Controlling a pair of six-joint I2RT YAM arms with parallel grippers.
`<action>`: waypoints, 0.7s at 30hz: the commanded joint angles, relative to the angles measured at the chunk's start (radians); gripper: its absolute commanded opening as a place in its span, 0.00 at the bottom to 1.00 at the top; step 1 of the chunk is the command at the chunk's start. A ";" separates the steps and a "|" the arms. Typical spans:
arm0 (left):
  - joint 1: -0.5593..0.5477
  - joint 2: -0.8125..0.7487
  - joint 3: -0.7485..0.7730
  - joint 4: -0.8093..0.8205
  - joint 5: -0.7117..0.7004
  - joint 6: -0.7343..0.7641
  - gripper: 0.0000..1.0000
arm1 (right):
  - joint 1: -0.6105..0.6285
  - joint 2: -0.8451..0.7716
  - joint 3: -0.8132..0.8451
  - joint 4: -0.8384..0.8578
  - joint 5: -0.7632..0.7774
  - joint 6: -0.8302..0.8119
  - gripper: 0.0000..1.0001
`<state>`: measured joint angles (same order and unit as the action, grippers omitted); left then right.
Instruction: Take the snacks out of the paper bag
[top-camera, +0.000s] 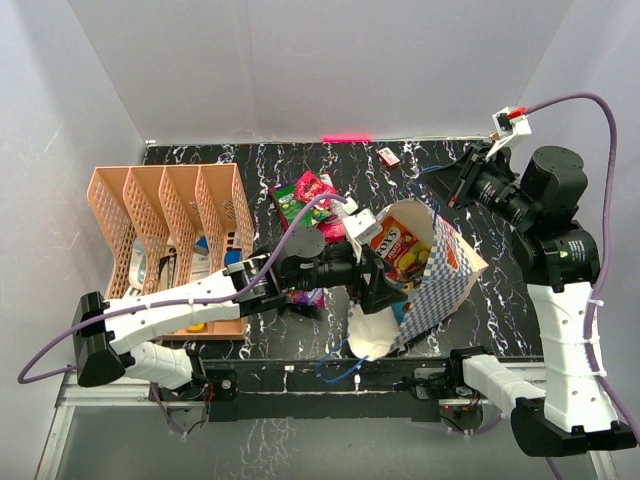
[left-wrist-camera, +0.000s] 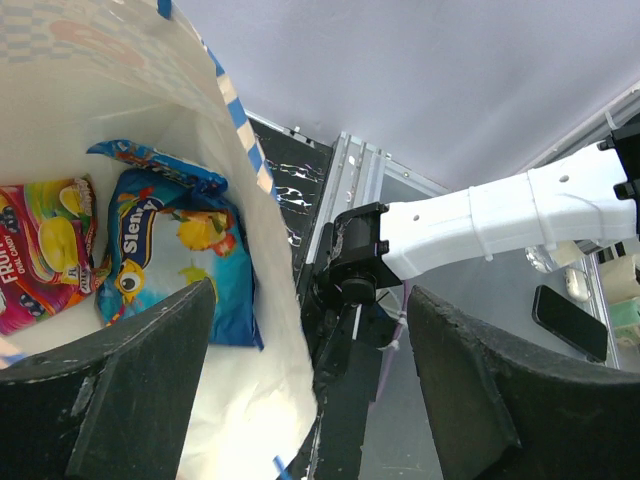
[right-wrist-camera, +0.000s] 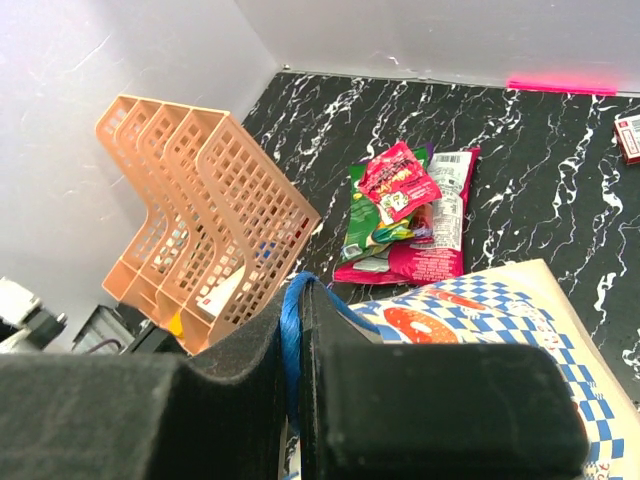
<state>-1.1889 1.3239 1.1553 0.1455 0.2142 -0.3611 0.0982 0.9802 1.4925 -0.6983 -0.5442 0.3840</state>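
Some snacks (top-camera: 398, 248) are inside the paper bag (top-camera: 445, 280), which is tipped over on the table (top-camera: 230, 160) with its mouth turned toward the left arm. Deep inside, a blue packet (left-wrist-camera: 170, 250) and a pink packet (left-wrist-camera: 45, 250) are seen side by side on the white paper, touching. The bag's blue cord (right-wrist-camera: 291, 320) is pinched in the right claw (right-wrist-camera: 300, 340), which is closed tight on it, so the mouth is held up and open. The left claw (left-wrist-camera: 310, 300) is at the mouth, wide open, and nothing is held in it. One finger (left-wrist-camera: 130, 390) is inside the bag and the other is outside, so the paper wall stands between them. If the claw were closed here, only paper would likely be grabbed. For a good pick, the claw should be slid sideways until both fingers are inside, then pushed deeper to the blue packet, which is the nearer one. The packet should be pinched at its crinkly edge, as shiny packets are likely to slip. It should be pulled out slowly so the bag is not dragged along. A pile (top-camera: 305, 200) of packets is already out on the table, between the bag and the peach rack (top-camera: 165, 235), and the new one can be put down there.
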 joint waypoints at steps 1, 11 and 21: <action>-0.007 -0.047 -0.005 -0.049 -0.047 -0.005 0.67 | 0.005 -0.069 0.050 0.037 -0.027 -0.039 0.08; -0.079 -0.052 -0.112 -0.022 -0.261 0.087 0.23 | 0.005 -0.195 -0.048 -0.019 0.066 -0.077 0.08; -0.238 0.126 -0.046 0.036 -0.502 0.137 0.06 | 0.004 -0.192 -0.045 -0.020 0.061 -0.044 0.08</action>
<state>-1.3994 1.3914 1.0561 0.1421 -0.1654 -0.2539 0.0986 0.7998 1.4414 -0.7937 -0.4953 0.3244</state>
